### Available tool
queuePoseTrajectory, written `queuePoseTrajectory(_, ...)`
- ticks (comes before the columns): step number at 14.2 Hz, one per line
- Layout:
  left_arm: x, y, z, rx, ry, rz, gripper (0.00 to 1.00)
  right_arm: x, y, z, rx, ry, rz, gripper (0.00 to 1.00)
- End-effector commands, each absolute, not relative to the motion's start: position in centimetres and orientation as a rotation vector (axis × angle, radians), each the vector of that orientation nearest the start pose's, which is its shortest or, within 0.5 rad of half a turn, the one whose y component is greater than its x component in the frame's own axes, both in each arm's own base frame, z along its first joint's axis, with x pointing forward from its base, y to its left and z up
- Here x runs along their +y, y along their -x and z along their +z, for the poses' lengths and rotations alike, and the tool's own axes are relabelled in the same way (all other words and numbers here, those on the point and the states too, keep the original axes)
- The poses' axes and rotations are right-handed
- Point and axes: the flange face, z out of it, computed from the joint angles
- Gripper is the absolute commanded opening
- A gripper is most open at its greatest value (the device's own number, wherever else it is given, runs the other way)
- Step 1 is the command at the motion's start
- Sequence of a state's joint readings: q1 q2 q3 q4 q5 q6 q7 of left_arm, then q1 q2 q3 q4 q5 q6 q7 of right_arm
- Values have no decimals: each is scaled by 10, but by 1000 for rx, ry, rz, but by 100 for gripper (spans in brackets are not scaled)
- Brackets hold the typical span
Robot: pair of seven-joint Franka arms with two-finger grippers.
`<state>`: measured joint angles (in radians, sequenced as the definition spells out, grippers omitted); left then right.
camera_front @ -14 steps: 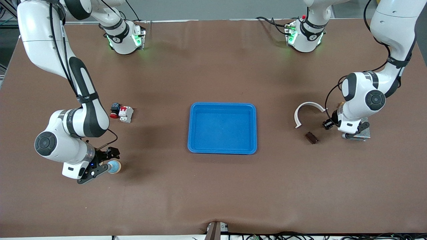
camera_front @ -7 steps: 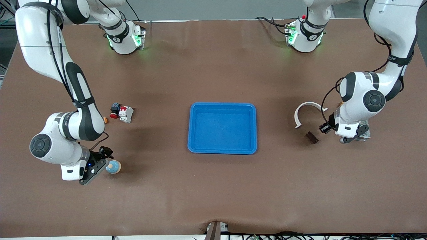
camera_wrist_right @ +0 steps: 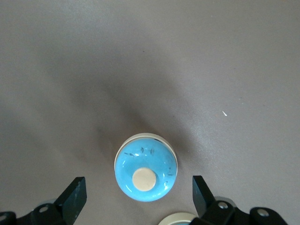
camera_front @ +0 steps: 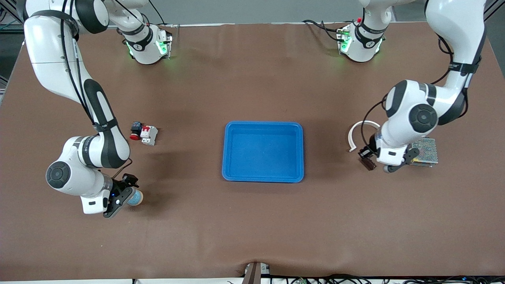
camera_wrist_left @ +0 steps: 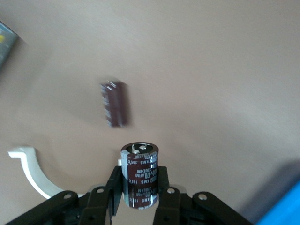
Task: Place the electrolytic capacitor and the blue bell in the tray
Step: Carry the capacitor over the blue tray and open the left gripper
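The left hand [camera_wrist_left: 139, 197] is gripping a dark cylindrical electrolytic capacitor [camera_wrist_left: 139, 176] upright, in the air over the brown surface [camera_front: 252, 221], at about three o'clock from the shallow bright-blue plastic tray [camera_front: 263, 176]. A small dark-brown block [camera_wrist_left: 114, 103] is lying under it, beside a curved white plastic strip [camera_front: 354, 132]. The right hand [camera_wrist_right: 139, 199] is hanging spread wide around the round blue bell [camera_wrist_right: 146, 167], which is standing at eight o'clock from the tray. Bare surface is lying between each part and the tray's raised rim.
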<state>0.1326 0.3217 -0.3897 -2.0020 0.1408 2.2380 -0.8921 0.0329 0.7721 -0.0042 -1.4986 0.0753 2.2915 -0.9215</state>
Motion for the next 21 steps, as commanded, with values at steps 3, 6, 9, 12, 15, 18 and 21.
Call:
queuePoseTrajectory(3,-223,-572,300,-888,2983,85,0,24,-722,203,-1403,2764,-90,100)
queuePoseTrajectory(6,-271,-564,288,-879,2991,107,0,24,-722,197,-1402,2763,-83,100)
queuePoseTrajectory(9,-305,-555,272,-890,2982,137,0,24,-722,193,-1412,2760,-98,100)
queuePoseTrajectory(12,-339,-543,266,-909,2978,145,0,25,-722,188,-1413,2757,-92,100)
queuePoseTrajectory(15,-366,-531,258,-920,2970,157,0,25,-720,183,-1411,2755,-81,100)
queuePoseTrajectory(18,-387,-513,235,-900,2945,181,0,26,-720,181,-1408,2754,-82,100)
queuePoseTrajectory(21,-399,-500,206,-902,2880,106,0,27,-720,180,-1408,2755,-84,100)
